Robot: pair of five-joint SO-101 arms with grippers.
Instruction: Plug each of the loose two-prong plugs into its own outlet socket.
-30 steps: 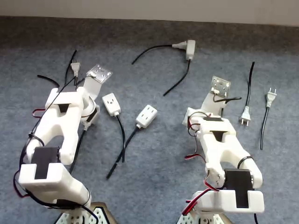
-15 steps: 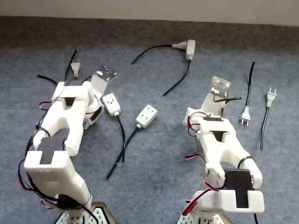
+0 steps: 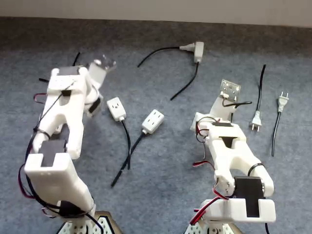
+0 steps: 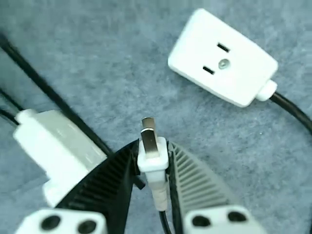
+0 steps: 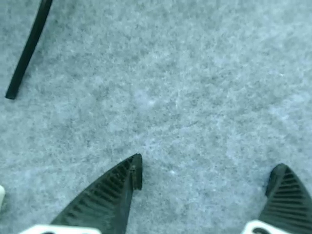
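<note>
Left gripper (image 4: pixel 152 146): clamped on plug (image 4: pixel 153 158), socket (image 4: pixel 223 58) just ahead.
Right gripper (image 5: pixel 208 169): held wide above table (image 5: pixel 195 73).
Change: left arm is raised a little higher.

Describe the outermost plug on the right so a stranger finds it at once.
On the grey carpet, two white plugs lie beyond the right arm on its outer side. Yours is the outer plug: its prongs point away from the arm bases, while those of the inner plug point toward them.

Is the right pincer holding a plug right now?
No, the right pincer stands open above the carpet with nothing between its jaws.
</note>
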